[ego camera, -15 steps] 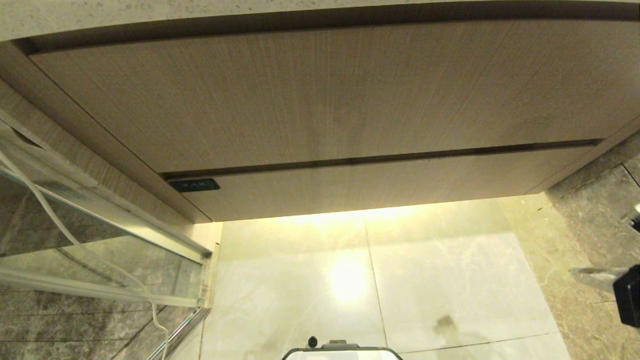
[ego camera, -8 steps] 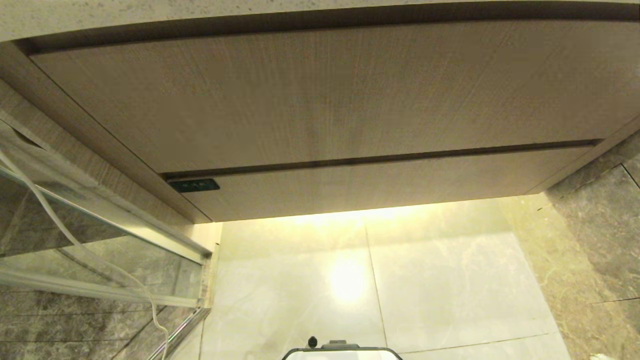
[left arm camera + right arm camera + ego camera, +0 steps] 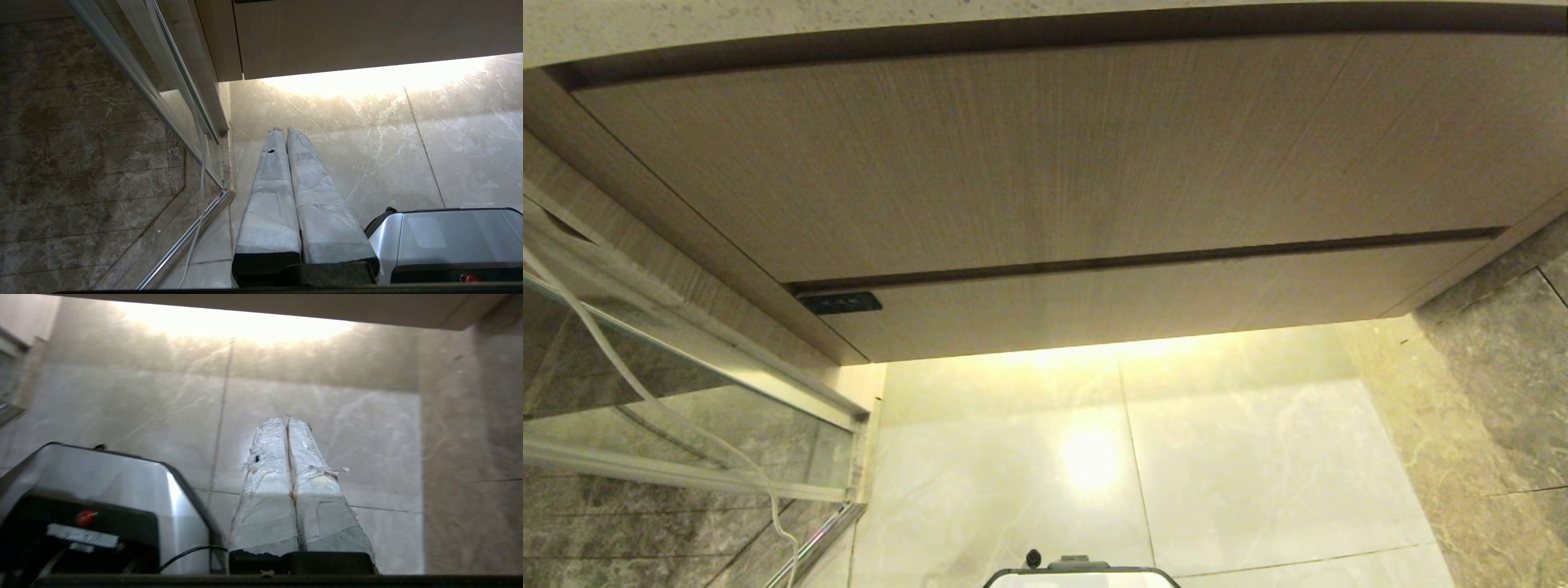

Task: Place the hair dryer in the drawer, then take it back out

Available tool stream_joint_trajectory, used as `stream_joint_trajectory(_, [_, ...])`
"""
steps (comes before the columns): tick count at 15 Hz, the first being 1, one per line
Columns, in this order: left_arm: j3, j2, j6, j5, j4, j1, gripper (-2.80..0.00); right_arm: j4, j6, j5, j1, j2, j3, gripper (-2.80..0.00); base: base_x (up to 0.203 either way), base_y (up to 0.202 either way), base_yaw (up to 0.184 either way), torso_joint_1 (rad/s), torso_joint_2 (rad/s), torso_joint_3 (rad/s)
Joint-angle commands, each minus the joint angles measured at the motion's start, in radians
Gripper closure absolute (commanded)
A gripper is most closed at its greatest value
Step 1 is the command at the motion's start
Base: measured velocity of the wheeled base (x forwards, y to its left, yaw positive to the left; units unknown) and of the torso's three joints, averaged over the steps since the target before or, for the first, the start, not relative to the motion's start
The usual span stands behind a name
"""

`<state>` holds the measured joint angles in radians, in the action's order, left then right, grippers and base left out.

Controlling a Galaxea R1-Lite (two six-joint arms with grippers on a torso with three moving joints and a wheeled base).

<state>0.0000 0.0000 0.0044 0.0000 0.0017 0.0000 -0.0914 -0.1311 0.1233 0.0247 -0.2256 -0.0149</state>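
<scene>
The drawer point(image 3: 1135, 298) is the low wood-grain front with a small black label point(image 3: 840, 303) at its left end, and it stands pushed in flush under the cabinet. Its front also shows in the left wrist view point(image 3: 367, 36). The hair dryer is out of view. Neither arm appears in the head view. My left gripper point(image 3: 284, 130) hangs low over the pale floor beside the robot's base, its taped fingers pressed together and empty. My right gripper point(image 3: 287, 419) hangs the same way on the other side, shut on nothing.
A taller wood-grain panel point(image 3: 1045, 155) sits above the drawer, under a stone counter edge point(image 3: 849, 16). A glass door with a metal rail point(image 3: 727, 359) and a loose white cable point(image 3: 645, 392) stand at the left. The robot's silver base point(image 3: 1082, 574) is over lit marble floor tiles point(image 3: 1217, 457).
One second ago the right arm's dark end showed at the right edge of the head view; it has dropped out of that view. The cabinet and drawer have not changed.
</scene>
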Motion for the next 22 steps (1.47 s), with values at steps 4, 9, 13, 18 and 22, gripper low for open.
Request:
stream_joint_trajectory(4, [0.001,0.0,0.0,0.0,0.0,0.0,0.0,0.013,-0.029,-0.126,-0.024,0.227,0.015,0.0,0.0,0.0,0.0,0.0,0.0,0.0])
stream_joint_trajectory(9, [0.001,0.0,0.0,0.0,0.0,0.0,0.0,0.026,-0.045,-0.129,-0.025,0.229,0.018,0.0,0.0,0.0,0.0,0.0,0.0,0.0])
stream_joint_trajectory(13, [0.0,0.0,0.0,0.0,0.0,0.0,0.0,0.027,-0.054,-0.124,-0.025,0.229,0.018,0.0,0.0,0.0,0.0,0.0,0.0,0.0])
stream_joint_trajectory(18, [0.002,0.0,0.0,0.0,0.0,0.0,0.0,0.018,0.042,-0.126,-0.025,0.229,0.018,0.0,0.0,0.0,0.0,0.0,0.0,0.0])
stream_joint_trajectory(22, [0.002,0.0,0.0,0.0,0.0,0.0,0.0,0.081,0.169,-0.122,-0.025,0.229,0.018,0.0,0.0,0.0,0.0,0.0,0.0,0.0])
